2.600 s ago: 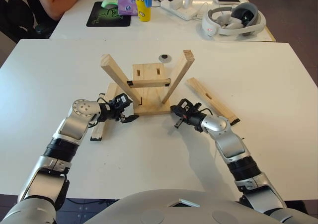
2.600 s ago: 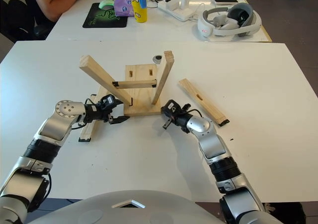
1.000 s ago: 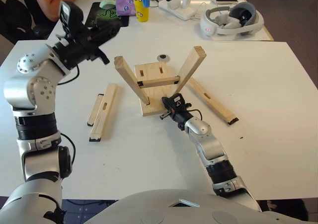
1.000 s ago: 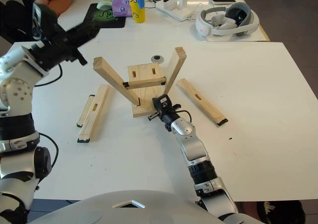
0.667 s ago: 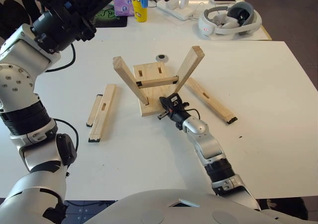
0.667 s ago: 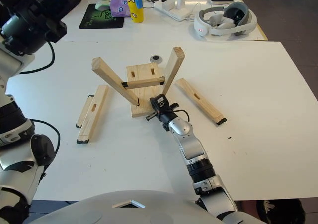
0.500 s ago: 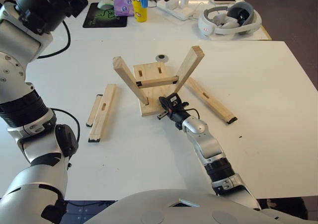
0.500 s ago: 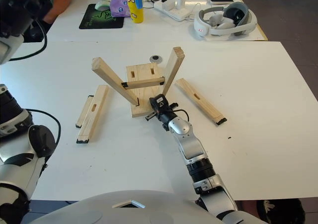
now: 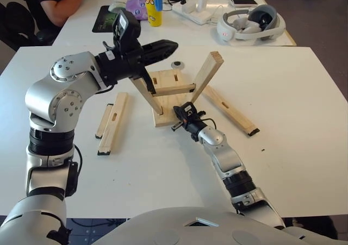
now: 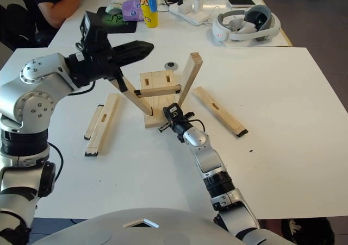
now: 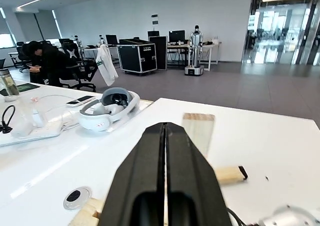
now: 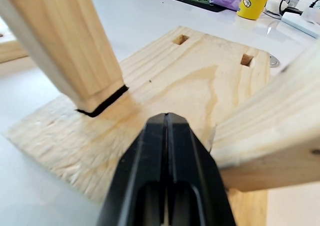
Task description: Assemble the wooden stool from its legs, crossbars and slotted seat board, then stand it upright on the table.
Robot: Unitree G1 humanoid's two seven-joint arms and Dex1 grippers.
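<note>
The slotted seat board (image 9: 165, 80) lies flat mid-table, underside up. Two legs lean outward from it, the left leg (image 9: 151, 99) and the right leg (image 9: 208, 74), joined by a crossbar (image 9: 175, 88). My left gripper (image 9: 169, 45) is shut and empty, held in the air over the left leg's top and pointing right. My right gripper (image 9: 176, 111) is shut, its tips low over the board's (image 12: 200, 85) front edge, between the two leg bases. A loose leg (image 9: 232, 111) lies right of the stool. Another leg (image 9: 113, 123) and a thin crossbar (image 9: 103, 120) lie to the left.
A small round metal disc (image 9: 179, 64) sits just behind the board. On the far table stand a yellow bottle (image 9: 156, 3), a white headset (image 9: 251, 23) and cables, and a person sits there. The near half of the white table (image 9: 293, 147) is bare.
My left arm has swung down from high at the back left to over the stool, its gripper now pointing right. The right gripper has stayed at the board's front edge.
</note>
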